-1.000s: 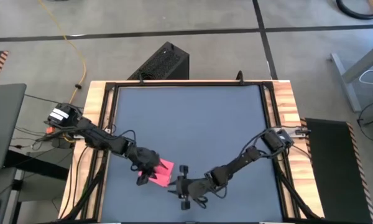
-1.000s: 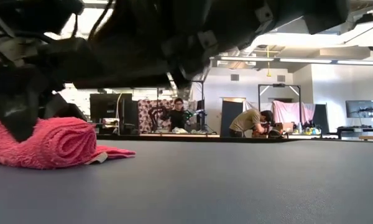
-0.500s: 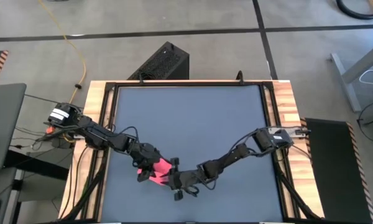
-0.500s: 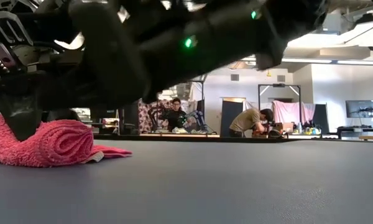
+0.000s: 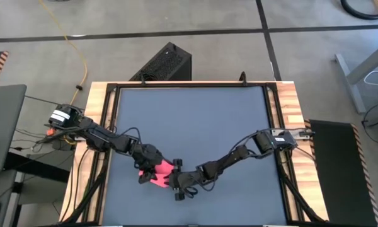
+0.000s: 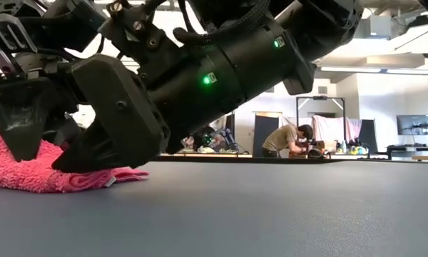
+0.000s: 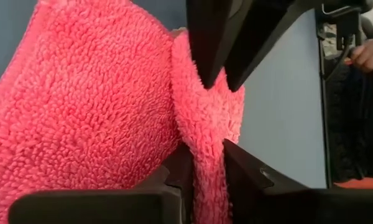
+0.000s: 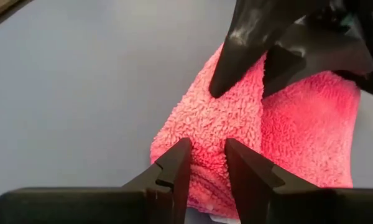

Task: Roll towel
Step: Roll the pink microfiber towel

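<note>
Table point(image 5: 195, 120), near edge left of centre: the towel point(image 5: 162, 174) lies there as a pink bundle, partly rolled by the look of it, a flat tail trailing on the surface, so I judge the roll to be in its closing stage. My left gripper point(image 7: 202, 168) has a fold of towel standing between slightly parted jaws. My right gripper point(image 8: 205, 163) sits against the opposite side, jaws a narrow gap apart over the pile; next move likely needs the tail tucked without loosening the roll.

Right gripper point(image 5: 174, 183) now against towel point(image 5: 163, 174)
</note>
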